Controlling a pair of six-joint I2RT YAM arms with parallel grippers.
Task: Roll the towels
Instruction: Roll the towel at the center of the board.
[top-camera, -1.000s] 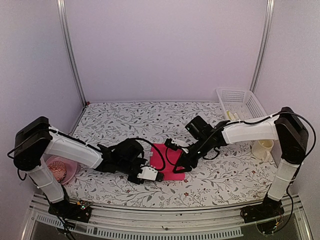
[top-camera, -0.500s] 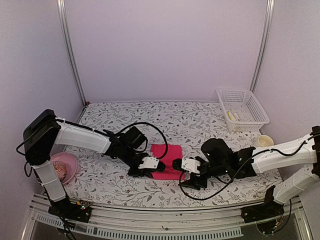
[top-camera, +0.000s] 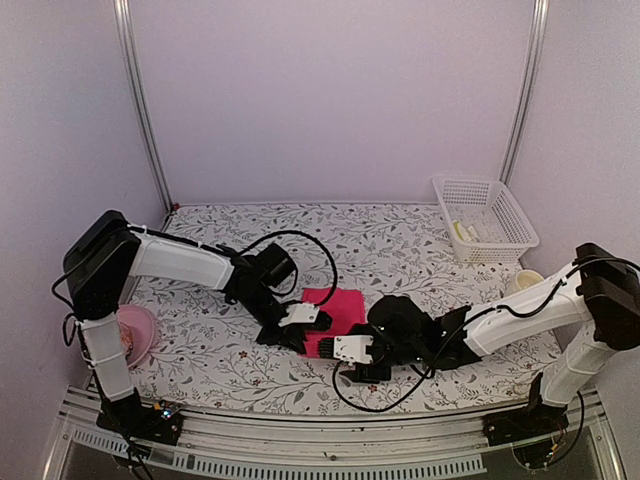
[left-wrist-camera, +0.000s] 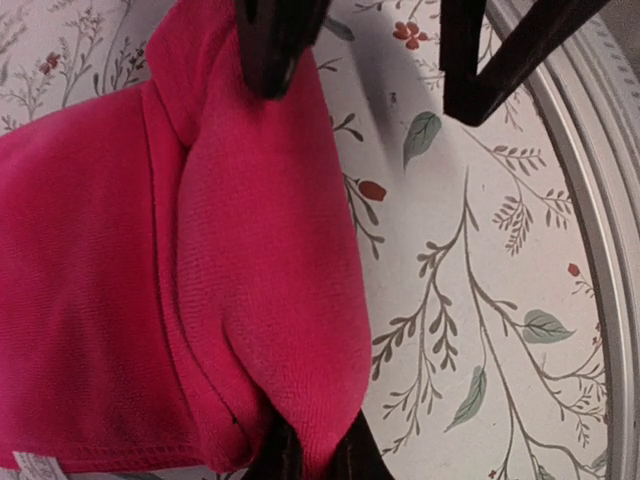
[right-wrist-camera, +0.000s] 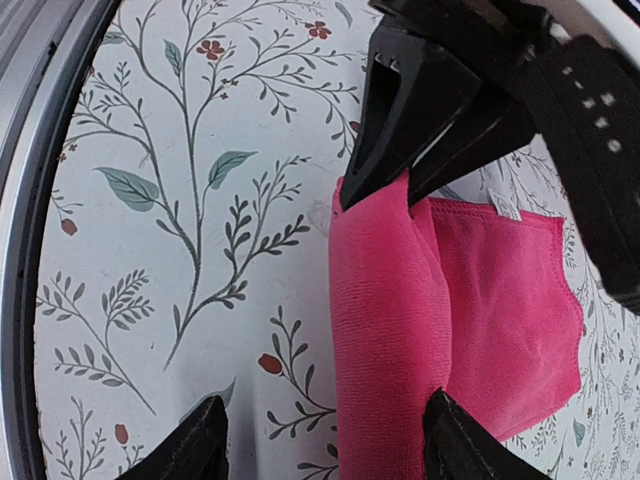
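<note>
The pink towel (top-camera: 340, 305) lies near the front edge of the floral worktop (top-camera: 400, 240), one side raised into a soft fold that looks like the start of a roll. The left pincer (left-wrist-camera: 312, 452) is clamped tight on one end of that fold, apparently pinning it so the cloth cannot slide or unfurl. Facing it, the right pincer (right-wrist-camera: 322, 445) stands wide apart and holds nothing. One of its fingers hangs over the fold's other end and the other over bare worktop beside it, seemingly placed to take hold there. No second towel can be made out.
</note>
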